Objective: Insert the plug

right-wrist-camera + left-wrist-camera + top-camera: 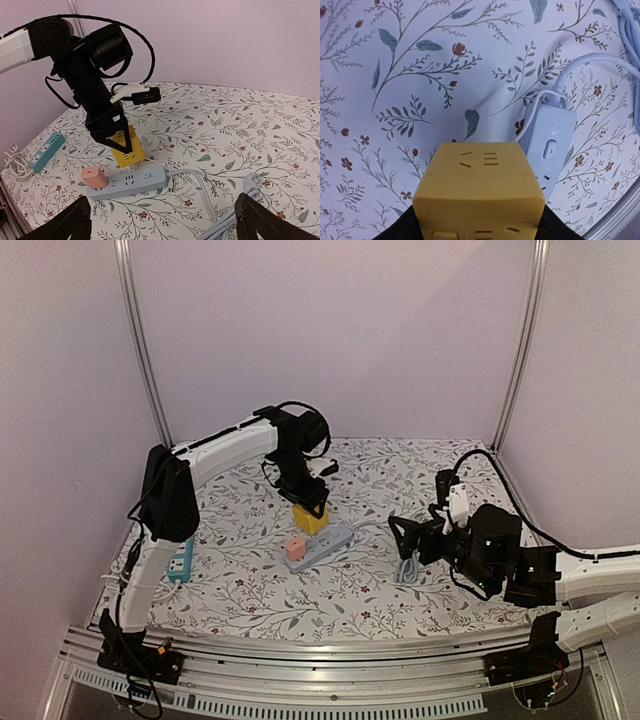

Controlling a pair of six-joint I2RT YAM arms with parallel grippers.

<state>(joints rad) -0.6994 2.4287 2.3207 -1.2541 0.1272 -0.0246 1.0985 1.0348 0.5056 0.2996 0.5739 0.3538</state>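
My left gripper [308, 502] is shut on a yellow cube plug [310, 517], pointing down. The cube fills the bottom of the left wrist view [479, 190], with the black fingers [395, 232] at its sides. It hangs close behind a pale blue power strip [325, 543], which also shows in the left wrist view [547, 150] and the right wrist view [130, 182]. A pink plug [296, 548] sits in the strip's left end. My right gripper [412, 538] is open and empty, to the right of the strip, with its fingertips [70, 222] spread wide.
A teal power strip [180, 562] lies near the table's left edge with white cord beside it. The pale strip's bundled cable and plug [408, 568] lie just under my right gripper. Metal frame posts stand at the back corners.
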